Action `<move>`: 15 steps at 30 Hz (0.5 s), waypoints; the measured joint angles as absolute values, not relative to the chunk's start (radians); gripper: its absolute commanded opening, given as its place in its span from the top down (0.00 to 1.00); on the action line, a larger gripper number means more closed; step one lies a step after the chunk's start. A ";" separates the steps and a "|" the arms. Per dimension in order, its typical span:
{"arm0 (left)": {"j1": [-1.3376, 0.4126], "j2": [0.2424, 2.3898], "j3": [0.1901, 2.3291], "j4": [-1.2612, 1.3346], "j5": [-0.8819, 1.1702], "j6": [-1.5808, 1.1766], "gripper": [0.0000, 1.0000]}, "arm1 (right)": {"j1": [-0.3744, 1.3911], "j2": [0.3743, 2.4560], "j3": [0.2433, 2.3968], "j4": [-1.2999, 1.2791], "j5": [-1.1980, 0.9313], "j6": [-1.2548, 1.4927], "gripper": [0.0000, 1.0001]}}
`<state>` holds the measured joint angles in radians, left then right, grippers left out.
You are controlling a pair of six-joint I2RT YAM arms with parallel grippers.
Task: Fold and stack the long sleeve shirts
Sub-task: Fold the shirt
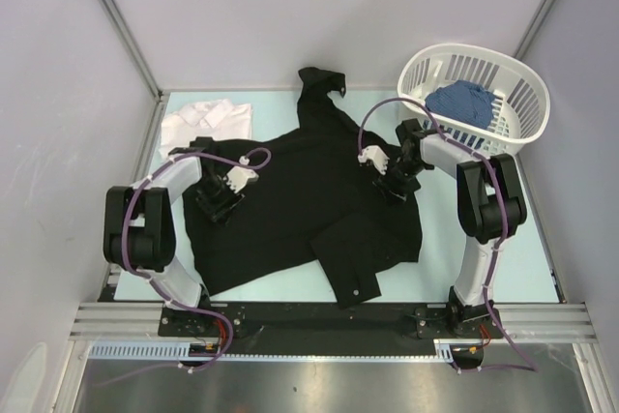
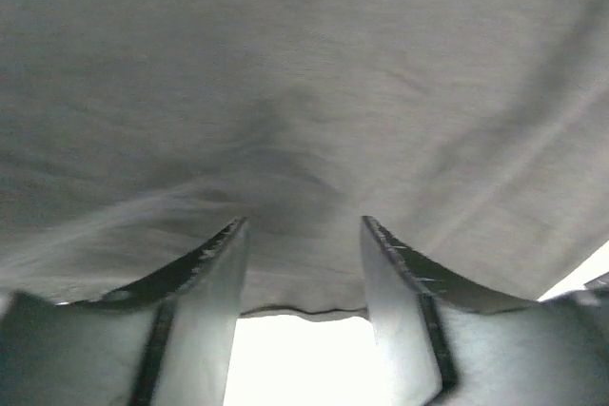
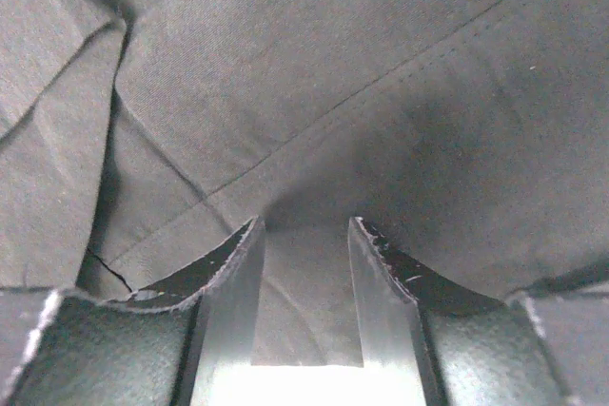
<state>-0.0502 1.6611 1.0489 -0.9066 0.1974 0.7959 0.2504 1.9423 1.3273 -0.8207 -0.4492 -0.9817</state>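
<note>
black shirt [image 1: 290, 229] beneath left pincer [image 2: 303, 230] and right pincer [image 3: 304, 225], both parted, tips on cloth

The black shirt [image 1: 290, 191] is matt woven cloth, fine-grained up close, with stitched seams and soft creases. The white shirt [image 1: 206, 123] is plain matt cloth. The basket [image 1: 527, 118] is smooth white slatted plastic holding a nubbly blue cloth [image 1: 462, 103]. The table [image 1: 527, 258] looks smooth and pale, and the front rail [image 1: 542, 318] is brushed metal.
</note>
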 measured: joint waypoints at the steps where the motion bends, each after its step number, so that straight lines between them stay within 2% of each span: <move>1: -0.047 1.666 1.049 -0.894 0.183 0.796 0.47 | 0.252 1.940 1.325 -0.822 -0.445 -0.989 0.57; 15: 0.127 1.771 1.227 -0.841 0.175 0.733 0.43 | 0.377 1.797 1.104 -1.032 -0.437 -1.041 0.58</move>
